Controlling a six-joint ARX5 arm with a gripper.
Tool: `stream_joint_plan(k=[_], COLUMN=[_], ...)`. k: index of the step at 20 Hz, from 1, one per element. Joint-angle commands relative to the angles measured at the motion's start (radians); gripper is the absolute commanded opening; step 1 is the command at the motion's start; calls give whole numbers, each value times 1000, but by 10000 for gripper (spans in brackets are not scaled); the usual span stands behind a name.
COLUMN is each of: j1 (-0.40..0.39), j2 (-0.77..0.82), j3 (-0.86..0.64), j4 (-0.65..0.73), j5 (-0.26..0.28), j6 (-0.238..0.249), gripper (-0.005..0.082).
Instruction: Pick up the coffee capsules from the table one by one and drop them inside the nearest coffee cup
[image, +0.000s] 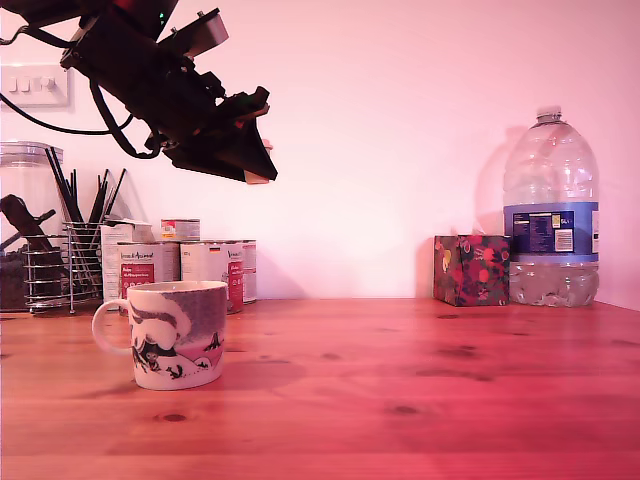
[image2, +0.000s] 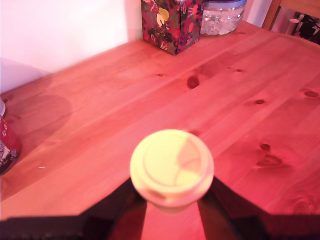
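So the gripper (image: 256, 176) is way up in the upper left of the exterior view, tilted nose-down, clamped on a coffee capsule (image2: 172, 166). In the wrist view you see the capsule's pale round face dead centre low in the frame, pinched between the two dark fingers (image2: 117, 207). It's held high, I reckon, so it clears the rim of the coffee cup (image: 176, 333), which sits on the tabletop (image: 420, 400) in the lower left, below the gripper and a bit further left.

No other capsules visible on the wood. Behind the cup there are red-labelled tins (image: 185, 265) and a wire holder of black sticks (image: 62, 262); the patterned box (image: 471, 270) and water bottle (image: 551, 215) are far right. Nothing blocks the drop as far as I can see.
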Motion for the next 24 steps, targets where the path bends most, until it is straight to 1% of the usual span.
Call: stream_joint_plan(k=[1, 24], j1=[4, 3], j2=[-16, -11], j3=[-19, -18], j4=[-1, -18], j5=[-5, -8], j6=[-11, -15], gripper=[214, 214])
